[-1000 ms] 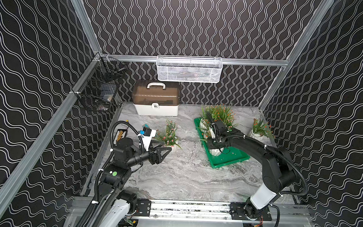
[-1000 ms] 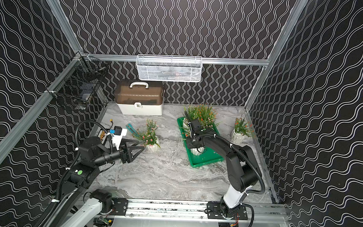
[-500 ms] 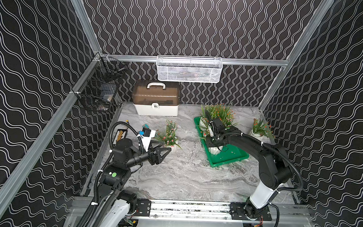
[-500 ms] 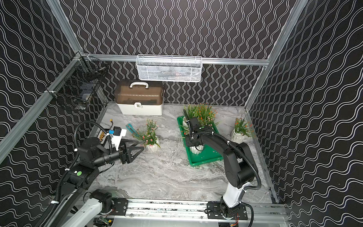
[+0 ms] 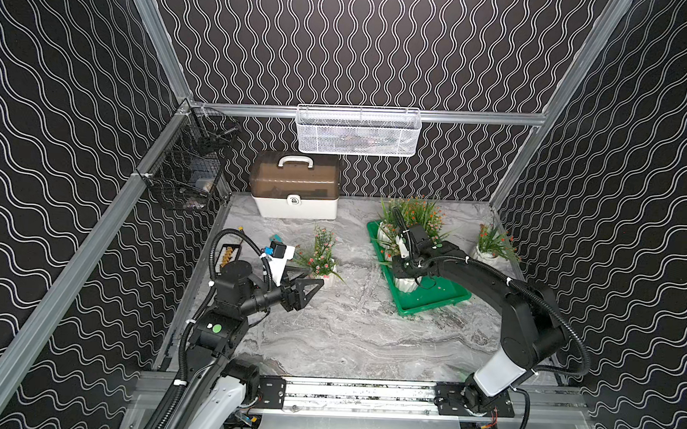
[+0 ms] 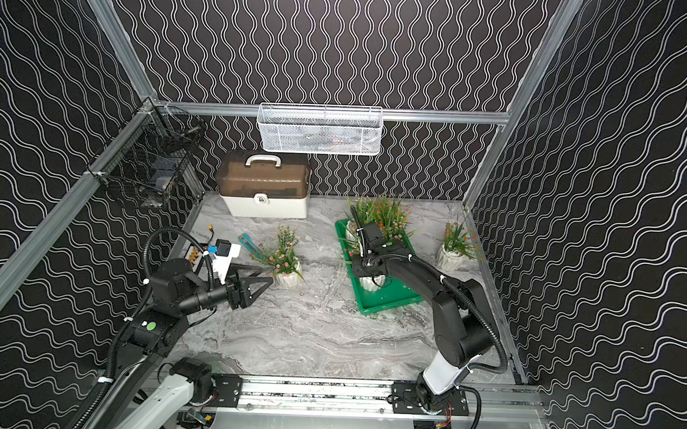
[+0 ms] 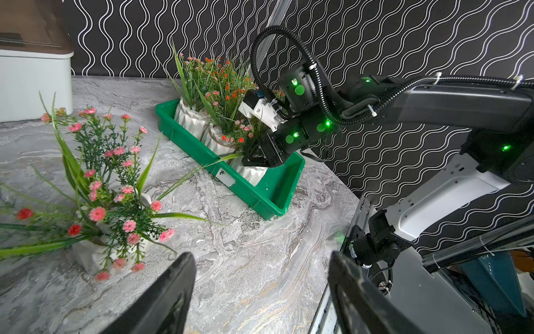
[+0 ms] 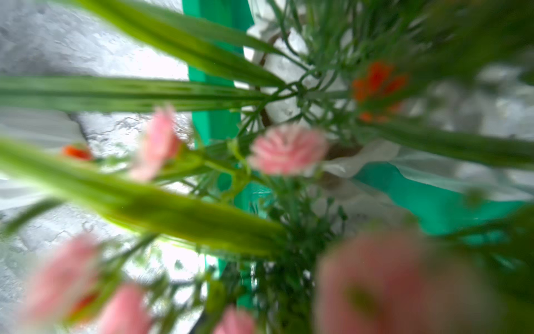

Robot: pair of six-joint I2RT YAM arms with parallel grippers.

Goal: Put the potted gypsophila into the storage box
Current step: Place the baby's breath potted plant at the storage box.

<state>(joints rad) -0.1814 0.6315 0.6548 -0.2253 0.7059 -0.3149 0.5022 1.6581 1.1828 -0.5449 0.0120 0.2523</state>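
Note:
The storage box (image 5: 433,301) (image 6: 390,303) (image 7: 260,196) is a green tray at the right of the table. Several potted gypsophila (image 5: 412,218) stand at its far end. My right gripper (image 5: 404,272) (image 6: 367,273) (image 7: 255,159) is low in the foliage over the front white pot (image 5: 406,284) (image 7: 251,173) in the tray. Leaves hide its jaws, and the right wrist view is a blur of flowers. One loose pot (image 5: 328,279) (image 6: 286,278) (image 7: 95,254) stands mid-table. My left gripper (image 5: 310,279) (image 6: 263,275) (image 7: 261,260) is open and empty beside it. Another pot (image 5: 486,255) (image 6: 450,258) stands by the right wall.
A white case with a brown lid (image 5: 295,190) stands at the back. A white wire basket (image 5: 358,131) hangs on the rear rail and a black wire basket (image 5: 190,174) on the left wall. A teal tool (image 6: 250,245) and a small parts tray (image 5: 226,254) lie near the left arm.
The right arm's elbow has shifted slightly while its gripper stays over the front pot in the tray. The left arm has not moved.

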